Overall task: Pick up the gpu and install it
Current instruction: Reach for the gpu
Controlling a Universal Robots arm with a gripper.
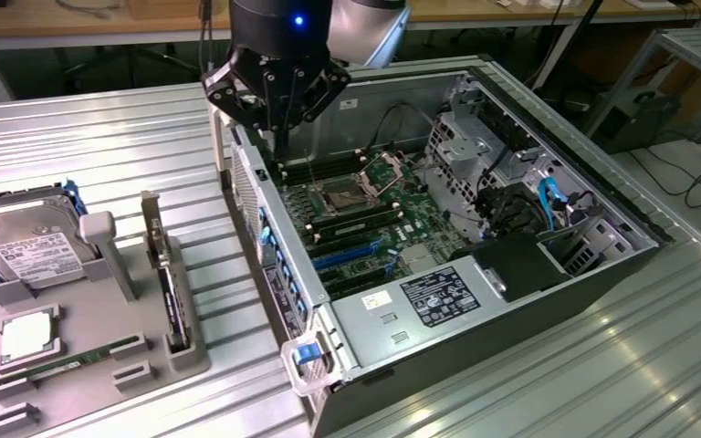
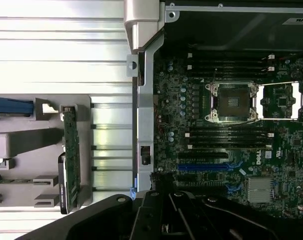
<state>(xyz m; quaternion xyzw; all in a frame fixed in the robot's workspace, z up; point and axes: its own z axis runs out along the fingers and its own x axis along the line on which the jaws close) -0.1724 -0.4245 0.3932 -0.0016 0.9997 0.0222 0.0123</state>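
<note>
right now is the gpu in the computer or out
Out. The gpu stands on edge in the grey tray slot, outside the computer.

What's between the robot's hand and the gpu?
In the exterior view, only the computer case's side wall and bare ribbed table separate hand from gpu.

The surface [image 1: 107, 146] is silvery with ridged stripes; the tray [image 1: 120, 319] is grey; the gpu [image 2: 70, 160] is dark green with a silvery strip; the motherboard [image 2: 174, 100] is dark green with blue slots [image 2: 204, 165]; the end effector [image 1: 277, 128] is black
</note>
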